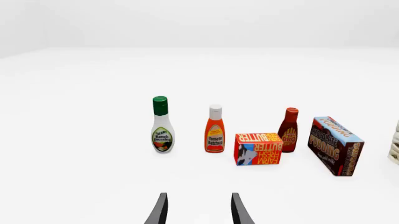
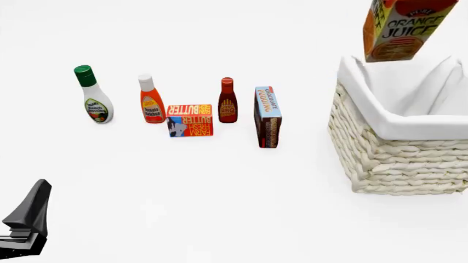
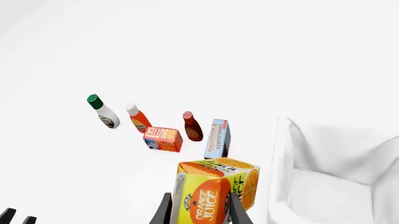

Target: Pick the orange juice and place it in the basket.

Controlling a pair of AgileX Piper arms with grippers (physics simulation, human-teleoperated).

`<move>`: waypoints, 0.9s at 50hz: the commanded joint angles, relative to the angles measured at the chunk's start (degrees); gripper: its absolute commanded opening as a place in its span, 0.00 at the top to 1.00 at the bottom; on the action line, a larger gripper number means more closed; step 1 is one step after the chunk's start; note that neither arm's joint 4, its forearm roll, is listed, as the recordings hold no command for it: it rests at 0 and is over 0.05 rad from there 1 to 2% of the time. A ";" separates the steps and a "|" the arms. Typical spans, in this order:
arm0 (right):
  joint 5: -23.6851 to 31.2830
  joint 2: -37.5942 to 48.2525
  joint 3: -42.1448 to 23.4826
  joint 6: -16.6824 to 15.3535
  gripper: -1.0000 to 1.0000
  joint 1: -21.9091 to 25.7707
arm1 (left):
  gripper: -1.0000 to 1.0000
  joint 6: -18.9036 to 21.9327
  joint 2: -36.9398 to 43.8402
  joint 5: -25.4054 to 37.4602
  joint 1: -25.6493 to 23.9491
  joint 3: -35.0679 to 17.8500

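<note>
**Orange juice carton held above the basket**

Left wrist view: the left gripper [image 1: 198,210] is open and empty, facing a ranch bottle [image 1: 162,125], ketchup bottle [image 1: 214,129] and butter box [image 1: 258,148].

Front view: the orange juice [image 2: 398,28] hangs tilted over the basket [image 2: 398,159] rim.

Right wrist view: the right gripper [image 3: 201,211] clamps the carton's sides beside the white lining.
</note>
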 commanded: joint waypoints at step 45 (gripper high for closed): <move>-5.44 0.92 2.63 1.34 1.00 -18.43 | 0.00 0.00 0.21 -0.18 0.01 -0.02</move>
